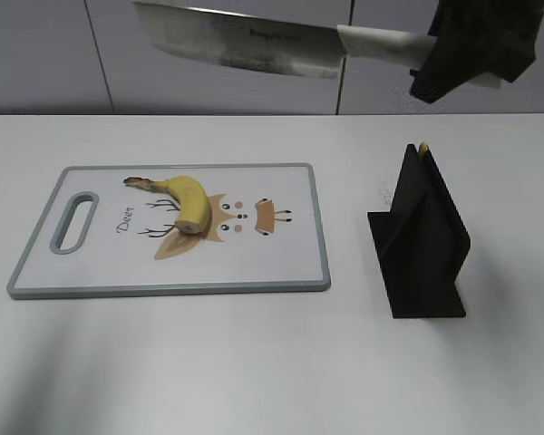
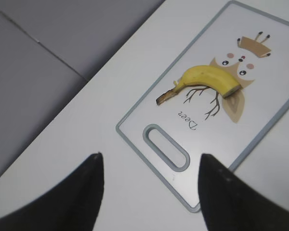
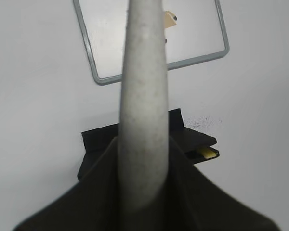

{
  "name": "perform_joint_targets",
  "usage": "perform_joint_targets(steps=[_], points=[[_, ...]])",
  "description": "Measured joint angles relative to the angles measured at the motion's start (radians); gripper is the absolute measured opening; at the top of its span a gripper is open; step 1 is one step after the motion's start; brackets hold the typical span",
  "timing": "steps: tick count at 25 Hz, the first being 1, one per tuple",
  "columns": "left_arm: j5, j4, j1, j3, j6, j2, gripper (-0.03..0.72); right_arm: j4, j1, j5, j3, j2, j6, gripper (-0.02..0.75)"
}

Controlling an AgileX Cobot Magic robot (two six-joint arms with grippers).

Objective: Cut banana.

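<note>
A: Right gripper (image 1: 476, 41), state?
B: Clamped on the pale handle of a knife (image 1: 245, 38). Blade broad, held high above the table (image 1: 254, 362), level, edge down, pointing toward the left of the exterior view. From the right wrist view the handle (image 3: 143, 106) runs straight out between the dark fingers.

A: Left gripper (image 2: 149, 185)?
B: Wide apart, empty. Two dark fingertips (image 2: 89, 192) hover off the handle end of the cutting board (image 2: 260, 62), touching nothing.

A: Banana (image 1: 186, 201)?
B: Lying on the board, left of centre, over the printed deer. Thin brown stem points toward the board's grip slot (image 1: 74, 220); flat cut end faces the near edge. Knife well clear of it.

A: Anything else?
B: Black knife stand (image 1: 419, 240) on the table, right of the board, apart from it. A bit of yellow shows at its top.
</note>
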Motion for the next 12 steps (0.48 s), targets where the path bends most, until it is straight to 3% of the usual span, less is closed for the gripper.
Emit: perform_joint_targets(steps=[12], points=[[0.055,0.014,-0.169,-0.231,0.175,0.348,0.591,0.033,0.026,-0.002,-0.069,0.130,-0.137,0.171]])
